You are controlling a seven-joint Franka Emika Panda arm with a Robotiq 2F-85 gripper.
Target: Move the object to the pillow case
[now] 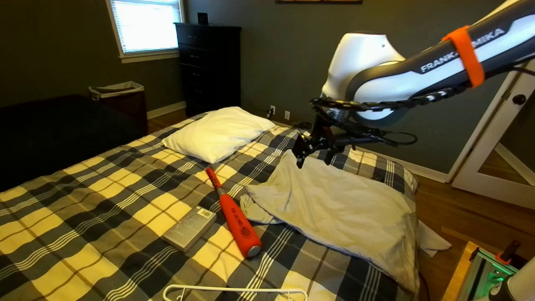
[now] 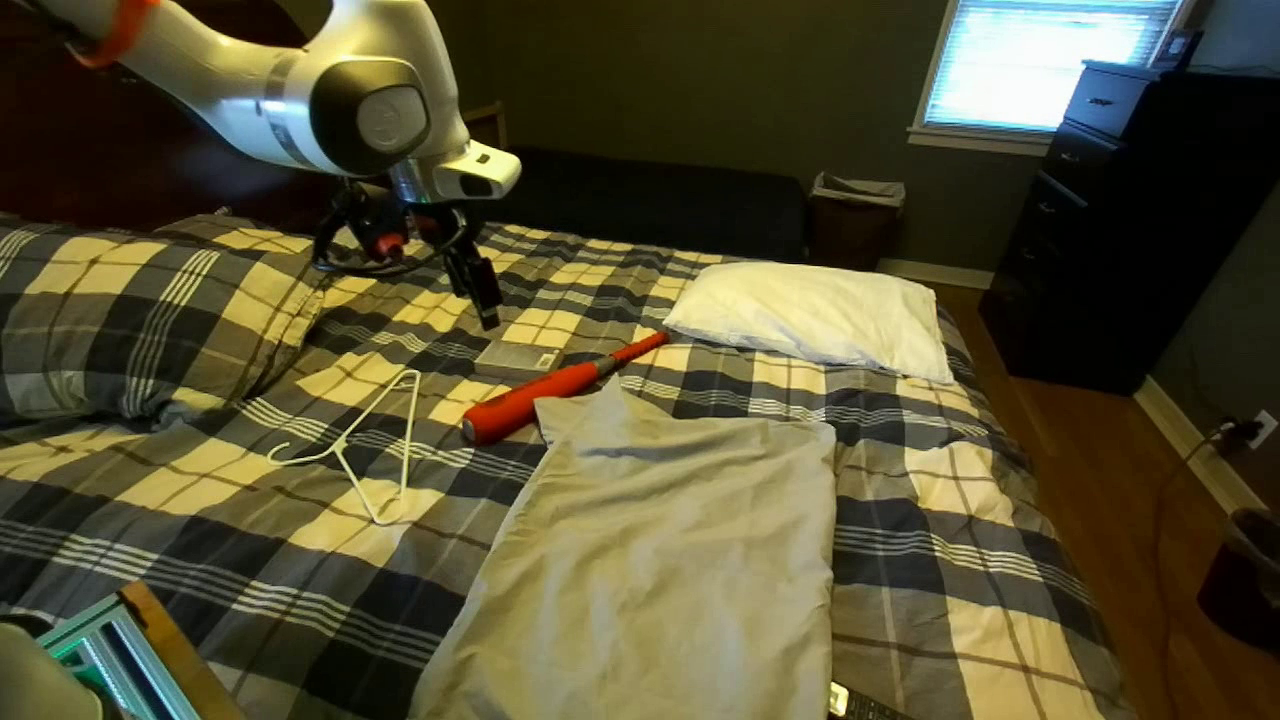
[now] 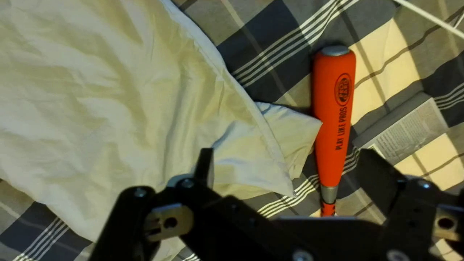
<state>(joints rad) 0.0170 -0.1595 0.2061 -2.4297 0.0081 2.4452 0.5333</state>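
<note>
The object is a red bat with a wide barrel and a thin dark-patterned handle, lying on the bed in both exterior views [image 1: 234, 217] [image 2: 550, 390]. It also shows in the wrist view [image 3: 334, 116], with most of its handle hidden behind my gripper. The pillow case, a wrinkled beige-grey cloth, lies flat beside it [image 1: 334, 200] [image 2: 680, 540] [image 3: 108, 101]. One corner of it reaches the bat's side in the wrist view. My gripper [image 1: 314, 162] [image 3: 286, 154] is open and empty, high above the bed. In the wrist view, the bat appears between its fingers, nearer the right finger.
A grey box [image 1: 190, 228] [image 3: 402, 127] lies beside the bat. A white hanger [image 1: 234, 288] [image 2: 340, 445] lies nearby on the plaid bedspread. A white pillow [image 1: 217, 133] [image 2: 810, 315] lies past the bat's handle. A remote [image 2: 860, 703] lies by the pillow case edge.
</note>
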